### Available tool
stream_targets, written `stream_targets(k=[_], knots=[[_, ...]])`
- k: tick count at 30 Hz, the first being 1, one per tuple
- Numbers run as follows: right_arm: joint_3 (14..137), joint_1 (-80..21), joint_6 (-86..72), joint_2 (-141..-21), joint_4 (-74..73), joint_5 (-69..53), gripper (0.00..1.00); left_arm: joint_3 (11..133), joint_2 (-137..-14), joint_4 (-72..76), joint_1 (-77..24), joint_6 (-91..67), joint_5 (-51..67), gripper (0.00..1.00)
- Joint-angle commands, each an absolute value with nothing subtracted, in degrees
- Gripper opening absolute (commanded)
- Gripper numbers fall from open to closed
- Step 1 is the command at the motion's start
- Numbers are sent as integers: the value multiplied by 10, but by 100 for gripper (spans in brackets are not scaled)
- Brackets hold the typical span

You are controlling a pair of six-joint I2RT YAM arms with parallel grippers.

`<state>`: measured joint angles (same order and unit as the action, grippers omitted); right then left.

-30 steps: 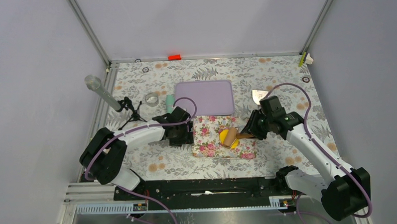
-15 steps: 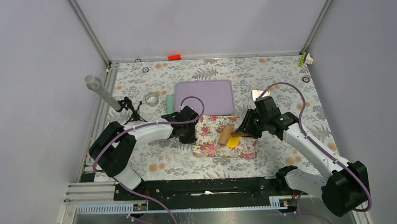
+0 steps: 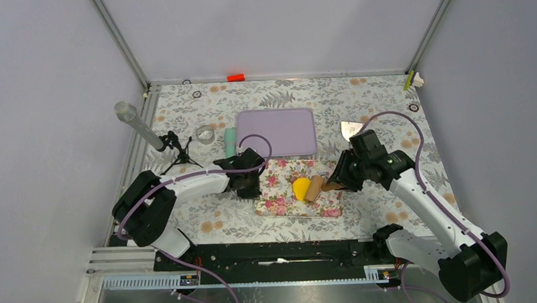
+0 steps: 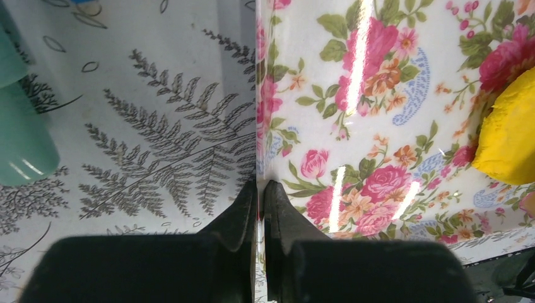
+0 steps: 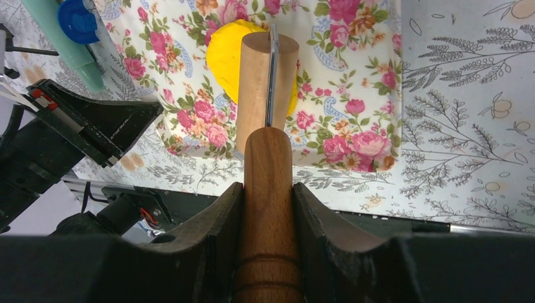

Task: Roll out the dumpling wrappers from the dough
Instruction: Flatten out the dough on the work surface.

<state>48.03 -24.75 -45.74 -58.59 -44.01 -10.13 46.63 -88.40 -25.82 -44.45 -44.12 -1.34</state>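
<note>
- Dough (image 3: 300, 188): yellow lump, partly flattened, in the middle of the floral mat (image 3: 274, 197). No finished wrappers in view.
- Rolling pin (image 3: 313, 188): barrel rests on the dough's right side, touching it. I'd judge it is set there to press and spread the lump.
- Right claw (image 5: 267, 189): clenched round the pin's handle, both fingers hugging the wood, which puts the barrel out front over the dough.
- Mat lies flat on the fern-print table (image 3: 378, 100). It is glossy and looks likely to slide.
- Left claw (image 4: 260, 189): pinched tight on the mat's left edge, probably to steady it against the rolling.
- Purple tray (image 3: 276, 132): just behind the mat with nothing on it, likely meant for wrappers.
- Clear dish (image 3: 205, 134): left of the tray, contents can't tell.
- Teal tube (image 3: 230, 139): between dish and tray.
</note>
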Motion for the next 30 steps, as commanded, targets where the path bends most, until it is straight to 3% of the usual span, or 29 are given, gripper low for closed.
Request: stream_targets(k=[1,10,23,30], knots=[[534,-248,-463,-580,-477,-107,0,439,-867,-320,-444,-422,-64,0],[536,-279,-473,-599,-462,-102,0,447,-873,-319,-444,-416,-58,0],[399,-282,-521,-584,-457,-43,0,447,-864,-326,-444,-416,-65,0],[421,-282,-525,-561,-500,-3,0,443,-855,-332,-444,-417,-75,0]])
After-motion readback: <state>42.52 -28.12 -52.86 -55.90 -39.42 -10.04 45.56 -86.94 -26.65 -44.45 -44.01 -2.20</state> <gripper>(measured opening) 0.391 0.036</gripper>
